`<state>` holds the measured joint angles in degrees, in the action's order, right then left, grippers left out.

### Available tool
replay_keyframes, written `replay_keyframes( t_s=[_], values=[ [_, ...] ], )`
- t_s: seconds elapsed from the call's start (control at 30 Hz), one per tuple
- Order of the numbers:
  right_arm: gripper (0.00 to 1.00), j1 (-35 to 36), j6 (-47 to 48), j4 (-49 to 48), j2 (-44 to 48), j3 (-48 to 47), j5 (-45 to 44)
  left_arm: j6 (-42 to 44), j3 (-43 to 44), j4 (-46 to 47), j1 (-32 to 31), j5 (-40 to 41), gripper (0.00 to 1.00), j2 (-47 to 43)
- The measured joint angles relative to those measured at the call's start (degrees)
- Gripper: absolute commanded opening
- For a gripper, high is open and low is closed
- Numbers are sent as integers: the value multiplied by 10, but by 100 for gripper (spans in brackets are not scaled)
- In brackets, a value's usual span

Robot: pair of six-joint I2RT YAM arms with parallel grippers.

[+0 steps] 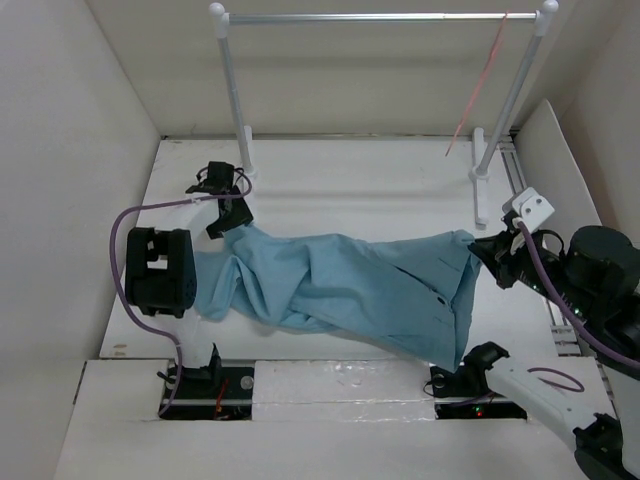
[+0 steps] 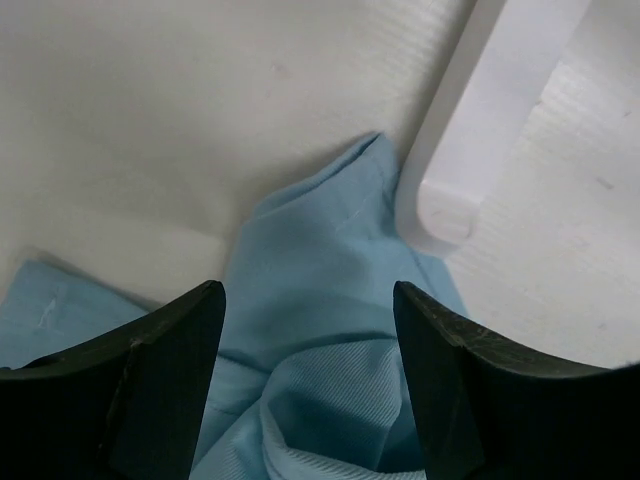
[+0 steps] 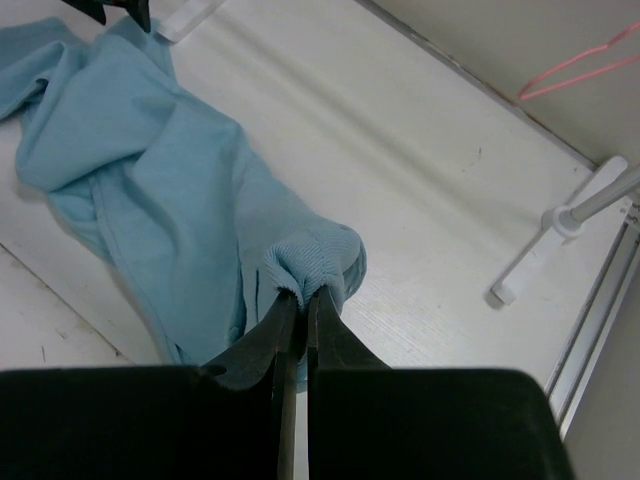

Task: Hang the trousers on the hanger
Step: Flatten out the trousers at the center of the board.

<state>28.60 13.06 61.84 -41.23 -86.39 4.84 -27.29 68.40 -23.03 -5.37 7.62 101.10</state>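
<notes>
White-walled booth with a white table [image 1: 350,190] and a silver rail [image 1: 380,17] at the far side. Found the trousers [image 1: 350,285] sprawled across the table's middle, light blue, soft, creased, bunched thicker toward the left. Noted the right gripper [image 3: 300,295] clamped on a gathered fold at their right end, likely to anchor that end for lifting. Saw the left gripper [image 2: 308,295] spread wide above the far-left cloth corner, holding nothing. Spotted the hanger [image 1: 477,85], thin and pink-red, hanging from the rail's right end, well apart from the cloth.

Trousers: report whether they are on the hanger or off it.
Off. The trousers lie rumpled on the table, while the hanger hangs bare from the rail, well apart.
</notes>
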Motion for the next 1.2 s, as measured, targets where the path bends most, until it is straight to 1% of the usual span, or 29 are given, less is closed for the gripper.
replay_keyframes(
  t_s=[0.17,0.2,0.23,0.27,0.3,0.33,0.37,0.57,0.67,0.77,0.8,0.83,0.97,1.07,1.2],
  values=[
    [0,0,-12,7,24,40,-5,3,5,38,0,-5,65,31],
    [0,0,-14,7,27,45,-5,6,5,41,0,-5,63,43],
    [0,0,-17,7,29,48,-6,12,9,41,0,4,59,52],
    [0,0,-19,8,30,50,-6,14,11,42,0,2,58,53],
    [0,0,-22,7,30,50,-6,16,11,44,0,3,44,54],
    [0,0,-24,7,30,52,-6,15,11,46,0,4,44,55],
    [0,0,-25,7,30,52,-8,17,11,48,3,5,0,55],
    [0,0,-30,5,26,52,-14,13,23,39,9,2,0,55],
    [0,0,-30,2,15,50,-21,12,25,18,21,-12,0,19],
    [0,0,-30,-2,-3,36,-28,2,28,-10,54,-29,0,-78],
    [0,0,-30,-6,-9,30,-30,-3,29,-18,56,-31,0,-87],
    [0,0,-30,-9,-13,25,-30,-7,45,-21,77,-29,0,-168],
    [0,0,-29,-14,-17,5,-30,-27,123,-25,95,1,0,-307],
    [0,0,-28,-21,-17,-17,-30,-39,174,-33,92,26,0,-370],
    [0,0,-25,-30,-9,-66,-41,-43,230,-72,92,87,0,-417]
  ],
)
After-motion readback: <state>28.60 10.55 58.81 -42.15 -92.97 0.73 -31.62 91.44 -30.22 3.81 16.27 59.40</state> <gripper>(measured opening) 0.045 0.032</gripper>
